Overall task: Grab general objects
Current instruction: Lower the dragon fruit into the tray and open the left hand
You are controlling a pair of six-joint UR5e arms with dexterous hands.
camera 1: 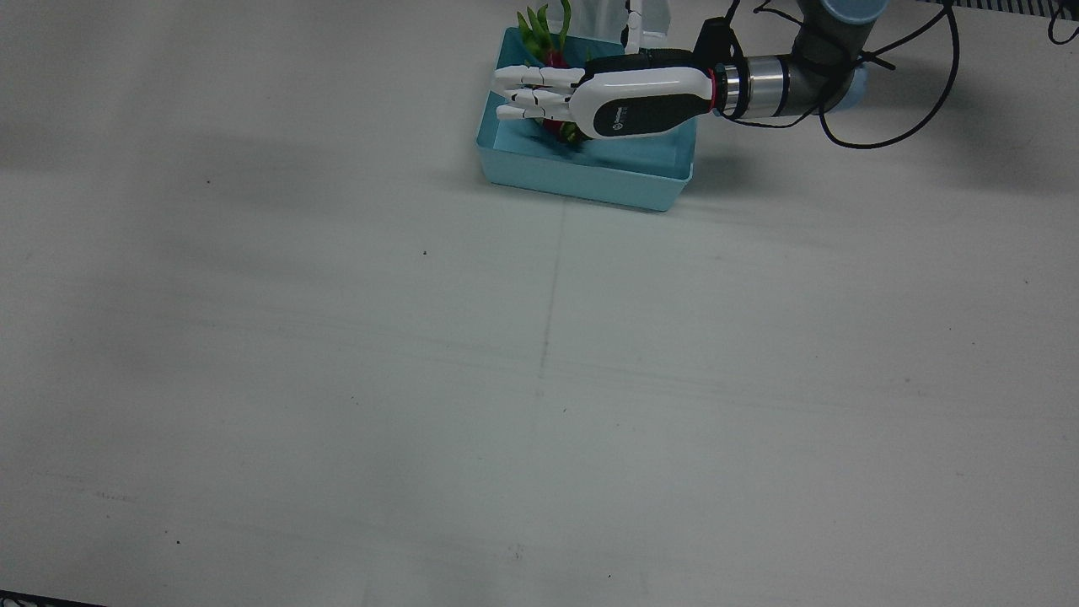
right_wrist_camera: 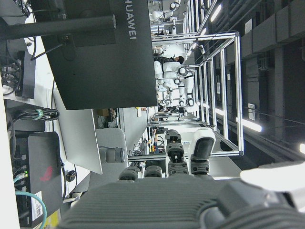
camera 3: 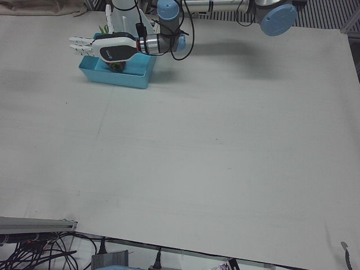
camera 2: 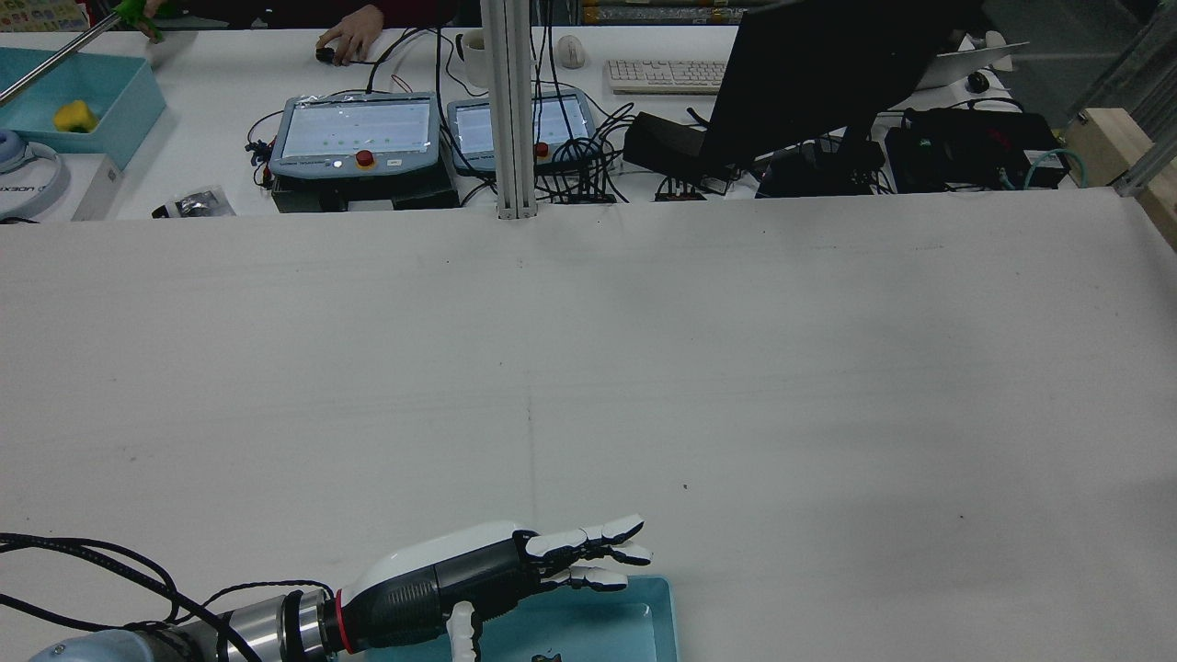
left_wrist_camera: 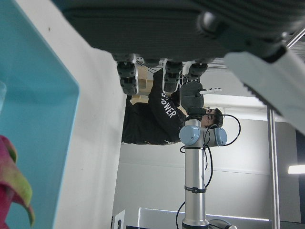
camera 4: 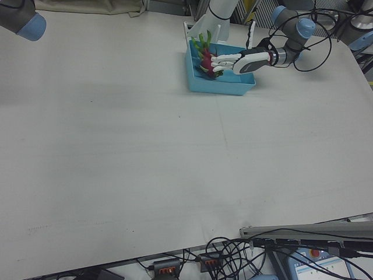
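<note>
A pink dragon fruit (camera 1: 554, 57) with green leaf tips lies in a light blue bin (camera 1: 582, 181) at the table's far edge. It shows again in the right-front view (camera 4: 205, 61) and at the lower left of the left hand view (left_wrist_camera: 12, 186). My left hand (camera 1: 590, 97) hovers level just above the bin, palm sideways, fingers (camera 1: 531, 93) stretched out and apart over the fruit, holding nothing. The rear view shows the same hand (camera 2: 497, 570) over the bin (camera 2: 644, 625). My right hand (right_wrist_camera: 181, 162) appears in its own view and in the left hand view, fingers apart and empty.
A white stand (camera 1: 645, 21) rises right behind the bin. The broad white table (camera 1: 539, 379) stretches in front of it. Beyond the far edge in the rear view are teach pendants (camera 2: 357, 133), a monitor (camera 2: 828, 74) and a person's hand (camera 2: 349, 41).
</note>
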